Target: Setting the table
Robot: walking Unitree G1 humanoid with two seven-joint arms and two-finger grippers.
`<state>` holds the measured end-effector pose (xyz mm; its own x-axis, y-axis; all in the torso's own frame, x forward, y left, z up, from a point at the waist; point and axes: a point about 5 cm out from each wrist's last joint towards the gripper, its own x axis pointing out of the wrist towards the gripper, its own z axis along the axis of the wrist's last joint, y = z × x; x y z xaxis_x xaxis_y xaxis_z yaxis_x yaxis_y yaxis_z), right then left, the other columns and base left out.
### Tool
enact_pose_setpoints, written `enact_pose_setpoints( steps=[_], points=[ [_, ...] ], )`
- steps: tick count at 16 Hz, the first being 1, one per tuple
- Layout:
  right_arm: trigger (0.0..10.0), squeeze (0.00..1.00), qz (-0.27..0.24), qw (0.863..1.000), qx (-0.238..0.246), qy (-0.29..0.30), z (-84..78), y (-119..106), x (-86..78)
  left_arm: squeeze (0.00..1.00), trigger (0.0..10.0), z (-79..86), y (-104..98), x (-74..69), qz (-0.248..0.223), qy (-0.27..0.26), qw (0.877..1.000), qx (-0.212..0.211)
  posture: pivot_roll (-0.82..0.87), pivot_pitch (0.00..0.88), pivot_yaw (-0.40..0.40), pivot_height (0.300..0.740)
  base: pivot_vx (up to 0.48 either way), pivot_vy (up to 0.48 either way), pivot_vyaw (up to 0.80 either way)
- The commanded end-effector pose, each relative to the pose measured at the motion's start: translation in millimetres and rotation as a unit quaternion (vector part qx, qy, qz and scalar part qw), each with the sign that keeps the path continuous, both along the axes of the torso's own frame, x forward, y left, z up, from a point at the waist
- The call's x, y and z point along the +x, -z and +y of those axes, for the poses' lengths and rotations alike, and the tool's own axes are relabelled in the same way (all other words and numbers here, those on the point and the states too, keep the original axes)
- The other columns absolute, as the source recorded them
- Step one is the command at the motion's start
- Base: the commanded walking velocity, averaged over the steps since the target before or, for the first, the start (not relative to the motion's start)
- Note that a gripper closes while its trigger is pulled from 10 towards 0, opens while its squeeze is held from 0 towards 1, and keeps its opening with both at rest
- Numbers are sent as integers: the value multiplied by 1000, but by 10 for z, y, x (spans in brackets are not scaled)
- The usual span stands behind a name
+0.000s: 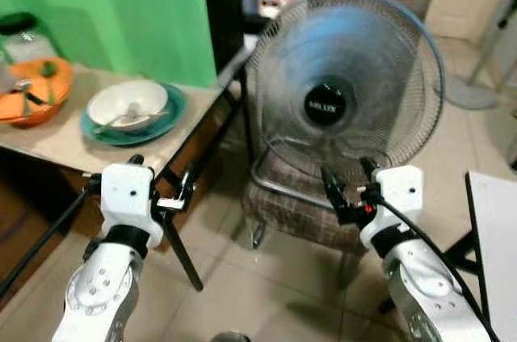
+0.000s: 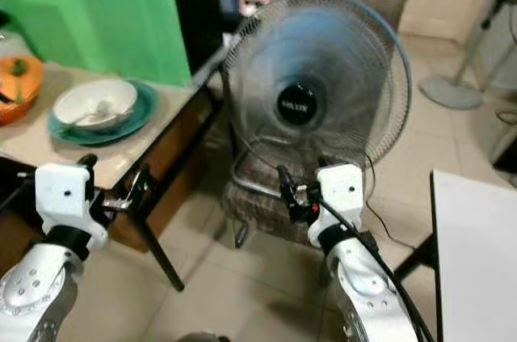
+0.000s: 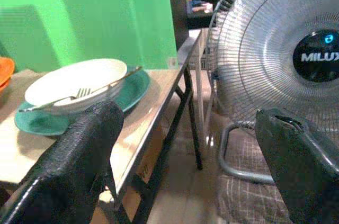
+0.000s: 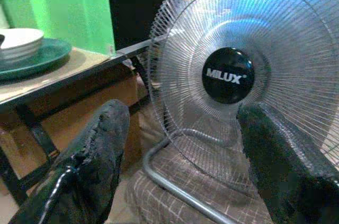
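A white bowl (image 1: 128, 105) with a fork (image 3: 79, 94) lying across it sits on a teal plate (image 1: 174, 111), on the beige table (image 1: 56, 144) at my left. An orange bowl (image 1: 36, 91) holding green bits stands at the table's far left. My left gripper (image 1: 161, 176) hovers open just off the table's near corner, below and in front of the plate, with nothing between its fingers (image 3: 90, 150). My right gripper (image 1: 347, 176) is open and empty in front of the fan's base.
A large Milux fan (image 1: 343, 91) stands on a checked chair (image 1: 299, 213) straight ahead, close to the table's right edge. A white tabletop (image 1: 493, 237) juts in at the right. Another fan's base (image 1: 468, 91) stands on the tiled floor at the back right.
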<state>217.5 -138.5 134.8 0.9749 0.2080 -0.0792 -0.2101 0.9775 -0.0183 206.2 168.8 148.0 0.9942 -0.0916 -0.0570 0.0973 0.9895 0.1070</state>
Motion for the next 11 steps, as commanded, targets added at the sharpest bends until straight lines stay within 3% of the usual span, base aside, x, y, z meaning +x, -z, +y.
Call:
enact_pose_setpoints(
  steps=[1, 6, 9, 11],
  points=[
    [10000, 0, 14, 1000, -2, 22, -60, 37, 12, 0, 10000, -27, -36, -2, -4, 10, 1000, 1, 56, 0, 58, 740, 0, 446, 0],
    [10000, 0, 10, 1000, 2, 15, -29, 0, 84, 0, 10000, -16, -57, 28, -5, 7, 1000, -2, 65, 0, 55, 740, 0, 424, 0],
    [10000, 0, -17, 999, 33, -11, 48, -103, 111, 0, 10000, -27, -107, 41, -16, 9, 1000, -1, 69, 0, 49, 740, 0, 0, 0],
    [10000, 0, -5, 998, 55, -26, 83, -98, 124, 0, 10000, 4, -106, 40, -14, 2, 1000, 7, 78, 0, 43, 740, 0, 0, 0]
  ],
)
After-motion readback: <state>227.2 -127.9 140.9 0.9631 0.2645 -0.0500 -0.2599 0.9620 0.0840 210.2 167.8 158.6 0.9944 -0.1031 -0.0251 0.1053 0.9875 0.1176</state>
